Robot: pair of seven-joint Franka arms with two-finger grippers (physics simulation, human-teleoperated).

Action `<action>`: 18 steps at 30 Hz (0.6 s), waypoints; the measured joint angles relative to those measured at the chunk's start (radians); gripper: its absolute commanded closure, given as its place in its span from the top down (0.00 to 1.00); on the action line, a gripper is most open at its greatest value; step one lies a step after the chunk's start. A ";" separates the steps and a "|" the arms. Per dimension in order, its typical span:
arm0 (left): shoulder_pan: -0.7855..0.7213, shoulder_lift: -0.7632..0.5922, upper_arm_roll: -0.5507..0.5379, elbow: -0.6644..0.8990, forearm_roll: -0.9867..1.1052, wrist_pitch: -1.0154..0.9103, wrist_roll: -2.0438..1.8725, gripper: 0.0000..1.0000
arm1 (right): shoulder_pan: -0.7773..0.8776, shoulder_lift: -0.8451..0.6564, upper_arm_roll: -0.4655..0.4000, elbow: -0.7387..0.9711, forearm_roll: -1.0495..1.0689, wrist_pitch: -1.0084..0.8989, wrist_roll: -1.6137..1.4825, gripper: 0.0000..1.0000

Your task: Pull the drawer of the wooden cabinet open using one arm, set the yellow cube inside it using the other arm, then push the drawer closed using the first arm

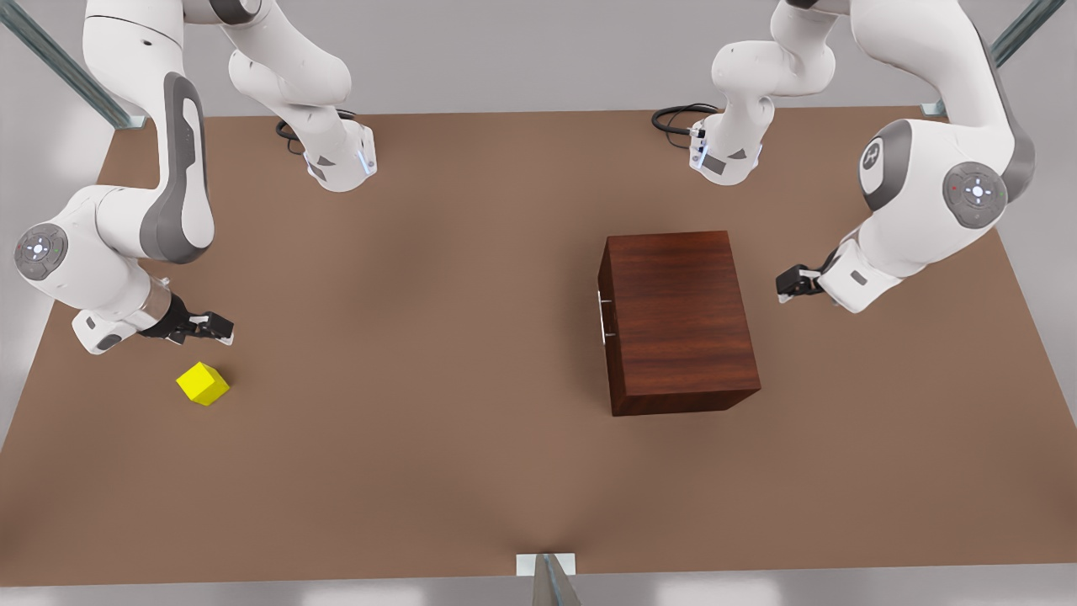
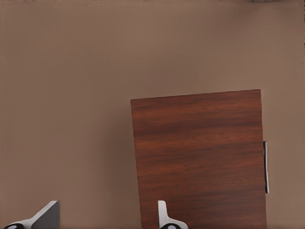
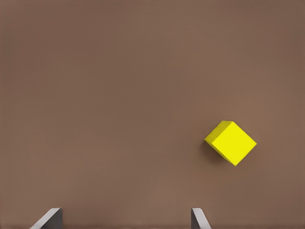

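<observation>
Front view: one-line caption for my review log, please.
Closed wooden cabinet with the left claw open beside it; yellow cube on the table near the open right claw.

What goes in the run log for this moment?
drawer: shut | yellow cube: on table, untouched | left gripper: open, beside cabinet | right gripper: open, near cube

The dark wooden cabinet [image 1: 680, 324] stands with its drawer [image 1: 607, 316] shut; the yellow cube [image 1: 202, 384] lies well apart.

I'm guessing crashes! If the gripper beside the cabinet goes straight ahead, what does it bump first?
Probably the wooden cabinet: the left gripper points toward its side away from the handle, though its height is unclear.
</observation>
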 measured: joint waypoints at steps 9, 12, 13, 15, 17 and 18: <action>-0.287 0.106 -0.011 0.140 0.031 0.011 -0.079 1.00 | -0.007 0.033 -0.111 0.078 0.008 -0.039 0.016 1.00; -0.449 0.235 -0.018 0.256 0.063 0.018 -0.178 1.00 | -0.010 0.068 -0.126 0.081 0.010 -0.050 0.044 1.00; -0.479 0.278 -0.018 0.275 0.070 0.028 -0.213 1.00 | -0.006 0.083 -0.127 0.090 0.011 -0.052 0.055 1.00; -0.531 0.348 -0.018 0.283 0.105 0.052 -0.282 1.00 | 0.001 0.120 -0.133 0.110 0.012 -0.055 0.077 1.00; -0.547 0.407 -0.018 0.271 0.155 0.083 -0.348 1.00 | 0.001 0.175 -0.156 0.145 0.014 -0.057 0.098 1.00; -0.554 0.421 -0.017 0.247 0.172 0.105 -0.382 1.00 | -0.010 0.201 -0.165 0.159 0.017 -0.057 0.108 1.00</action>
